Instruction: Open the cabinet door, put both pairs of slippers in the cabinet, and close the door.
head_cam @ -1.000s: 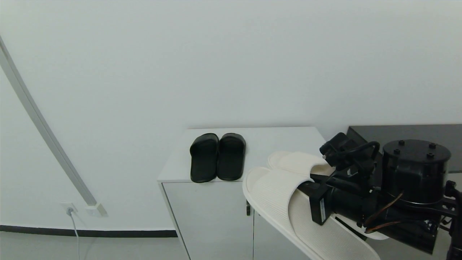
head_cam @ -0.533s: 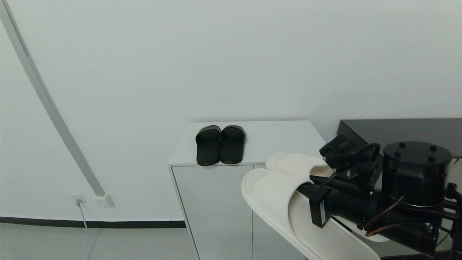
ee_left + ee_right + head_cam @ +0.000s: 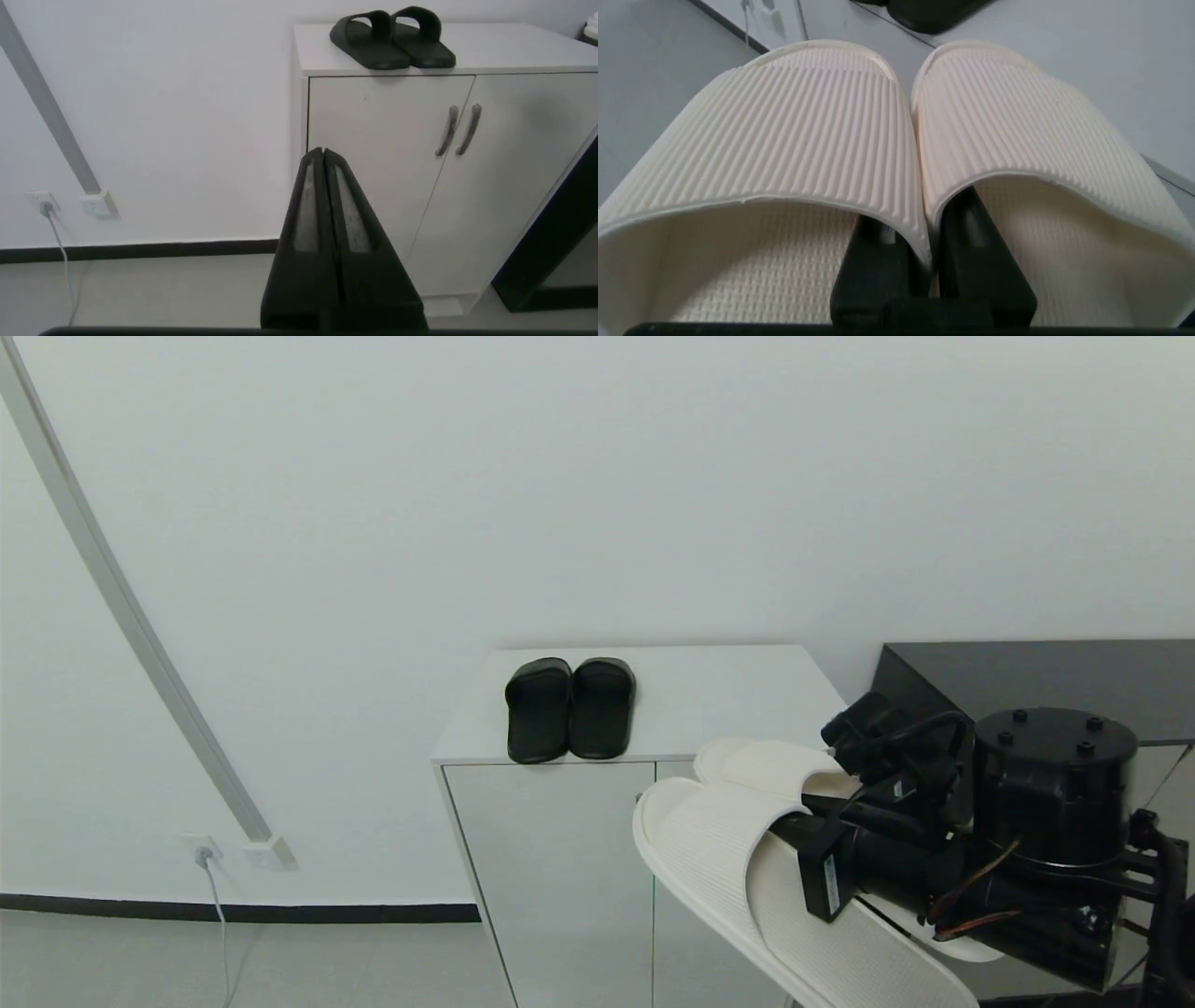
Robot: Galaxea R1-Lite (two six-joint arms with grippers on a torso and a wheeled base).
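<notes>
The left arm's black end effector [image 3: 323,154], fingers pressed together, points toward a white two-door cabinet [image 3: 392,187] whose doors are closed, with a pair of black rubber slippers [image 3: 392,26] resting on its top.

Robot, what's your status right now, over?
Right pincer shut on white slippers. Left pincer shut, empty. Black slippers atop cabinet; doors closed.

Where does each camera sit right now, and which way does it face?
Head view: from the head, faces the white cabinet, black slippers on top; right arm, lower right, holds white slippers.
Left wrist view: along the shut left claw toward the closed cabinet doors.
Right wrist view: along the right claw into the white slippers.
Head and left wrist share cabinet and black slippers.
</notes>
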